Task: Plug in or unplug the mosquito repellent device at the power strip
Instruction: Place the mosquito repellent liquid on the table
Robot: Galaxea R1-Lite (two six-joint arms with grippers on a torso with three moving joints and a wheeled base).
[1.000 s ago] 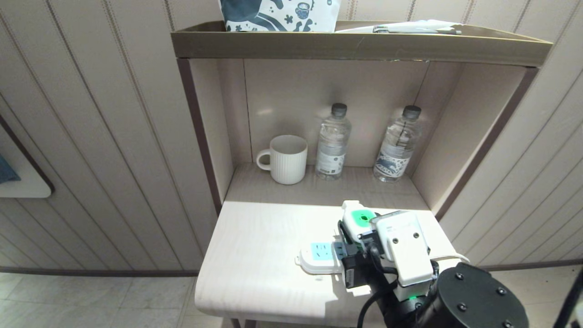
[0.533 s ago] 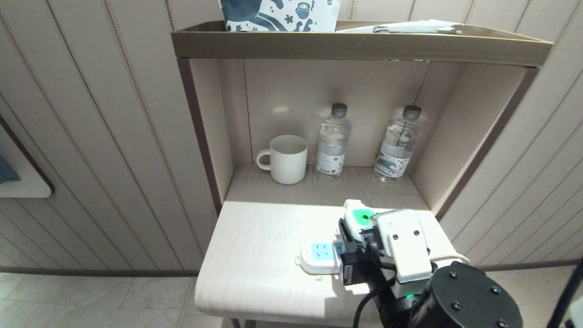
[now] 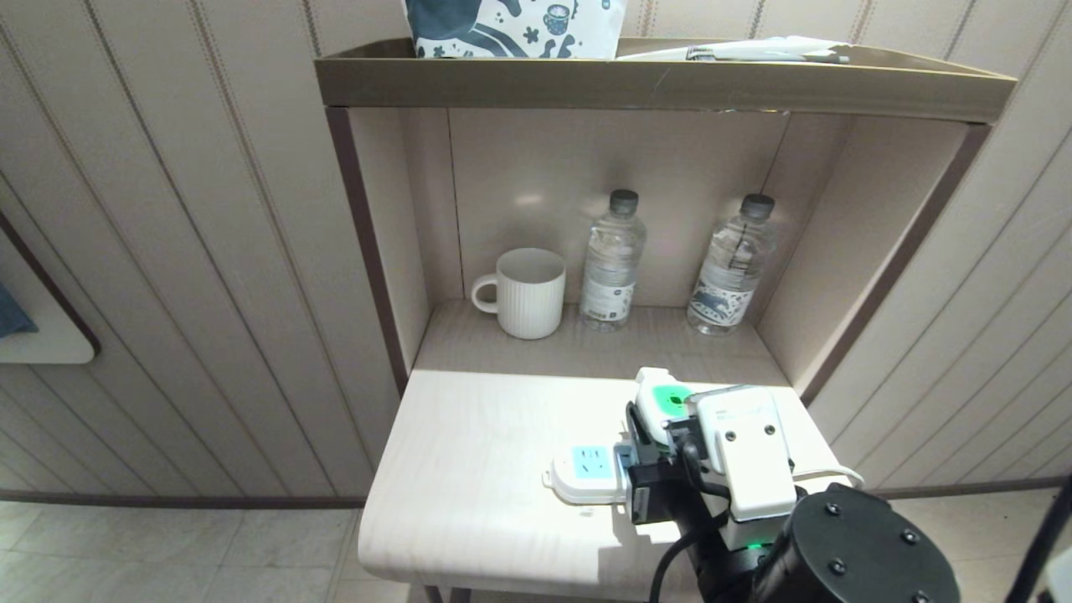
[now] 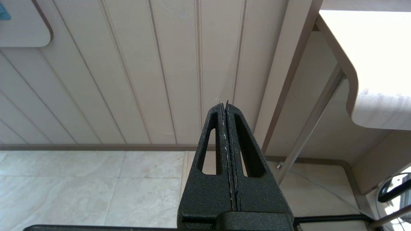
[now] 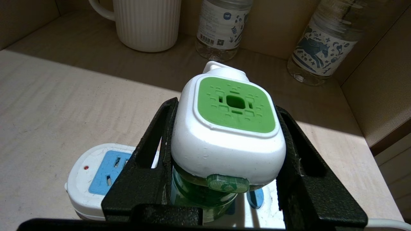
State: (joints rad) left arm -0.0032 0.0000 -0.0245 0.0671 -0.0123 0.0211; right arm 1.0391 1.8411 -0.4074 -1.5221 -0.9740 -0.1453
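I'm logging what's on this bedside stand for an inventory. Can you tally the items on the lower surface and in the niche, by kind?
Water bottles: 2
White ribbed mug: 1
Power strip: 1
Mosquito repellent device: 1, gripped by the right gripper over the strip
Total: 5

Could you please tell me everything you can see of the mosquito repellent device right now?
The mosquito repellent device has a rounded, glossy white plastic head with a square green vented face, and a translucent green liquid bottle below it. It stands over the power strip on the pale table, head tilted toward the shelf at the back. The right gripper is shut on it, one black finger pressed to each side of the head. Whether its prongs sit in a socket is hidden.
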